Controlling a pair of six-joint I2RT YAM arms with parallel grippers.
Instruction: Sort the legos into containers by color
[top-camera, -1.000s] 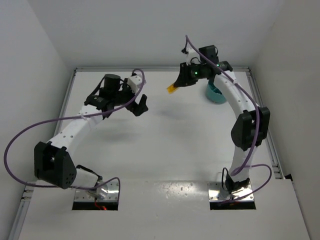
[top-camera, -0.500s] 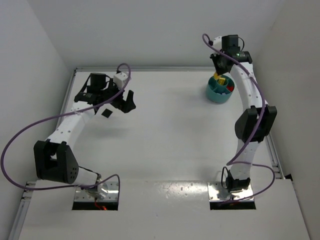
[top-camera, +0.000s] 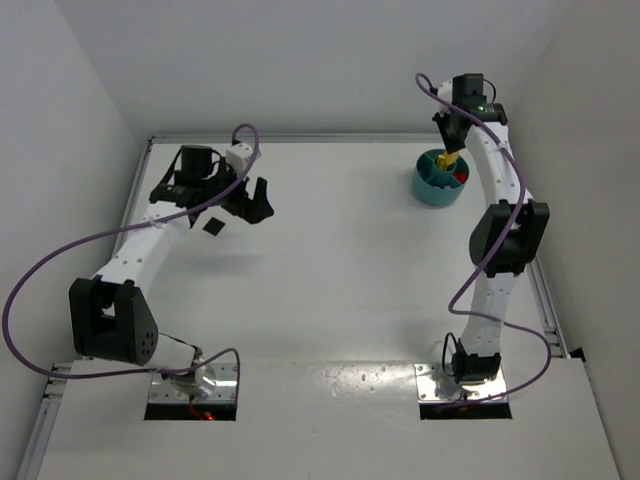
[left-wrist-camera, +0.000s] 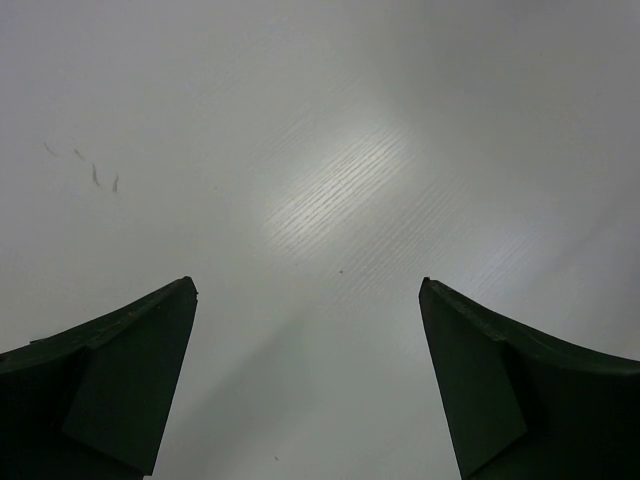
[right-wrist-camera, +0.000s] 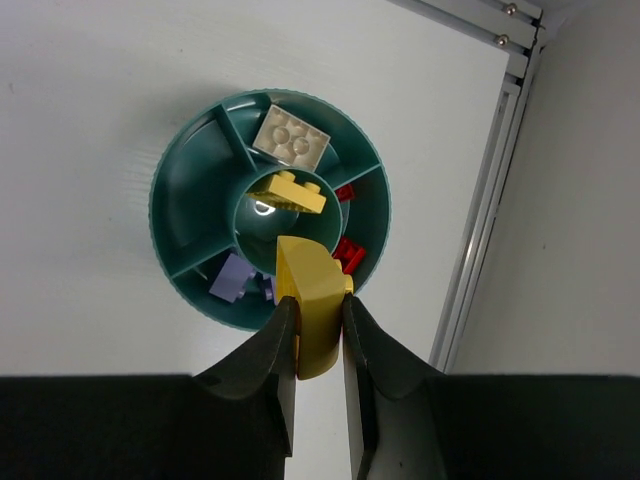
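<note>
Pinching a yellow lego (right-wrist-camera: 312, 285) between the fingers of my right gripper (right-wrist-camera: 318, 318), I hang above the teal dish (right-wrist-camera: 165, 205), which sits near the far right corner of the table (top-camera: 330, 280). From my wrist view the lego lines up with the dish's near rim, just short of the centre cup (right-wrist-camera: 250, 222). Inside that cup lies a second yellow brick (right-wrist-camera: 288, 190). A cream brick (right-wrist-camera: 291, 137) rests in the far compartment, red bricks (right-wrist-camera: 347, 252) in the right-hand one, and pale purple bricks (right-wrist-camera: 232, 277) in the near-left one. My left gripper (left-wrist-camera: 305, 290) is over toward the table's far left corner, jaws spread wide above the tabletop.
</note>
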